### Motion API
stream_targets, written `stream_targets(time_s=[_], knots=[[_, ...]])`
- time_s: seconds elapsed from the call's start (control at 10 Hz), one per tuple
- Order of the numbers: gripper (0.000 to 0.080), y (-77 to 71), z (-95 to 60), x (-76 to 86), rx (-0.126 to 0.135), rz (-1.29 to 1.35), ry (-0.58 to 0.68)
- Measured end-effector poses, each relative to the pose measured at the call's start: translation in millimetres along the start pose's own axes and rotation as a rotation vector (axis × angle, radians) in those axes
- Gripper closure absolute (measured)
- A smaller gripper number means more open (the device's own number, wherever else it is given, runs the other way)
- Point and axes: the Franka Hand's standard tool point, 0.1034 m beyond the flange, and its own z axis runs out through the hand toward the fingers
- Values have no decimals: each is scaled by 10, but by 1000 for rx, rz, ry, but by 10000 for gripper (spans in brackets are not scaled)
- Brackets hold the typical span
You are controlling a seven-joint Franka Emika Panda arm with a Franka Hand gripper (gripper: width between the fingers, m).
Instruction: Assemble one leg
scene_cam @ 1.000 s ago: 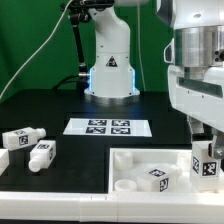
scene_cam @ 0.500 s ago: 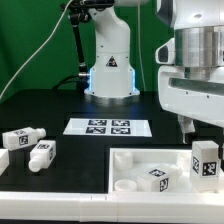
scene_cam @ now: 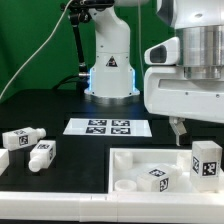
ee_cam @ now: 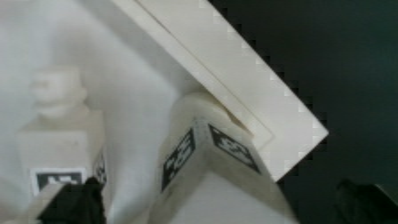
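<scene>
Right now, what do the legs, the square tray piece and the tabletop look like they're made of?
The leg standing at the tray's corner, like the loose legs: looks like matte white moulded plastic, uniform colour, rounded edges, with a printed black-and-white tag. The tray piece: same matte white plastic look, thick walls. Table: black, non-reflective, possibly cloth or a mat; can't tell.

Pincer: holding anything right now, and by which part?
Nothing is held. The pincer hangs open over the tray, with the upright leg between its fingers.
</scene>
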Motion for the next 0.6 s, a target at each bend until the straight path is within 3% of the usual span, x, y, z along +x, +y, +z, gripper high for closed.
stream_targets(time_s=[0.6], knots=[[151, -25, 47, -46, -31, -504, 16]])
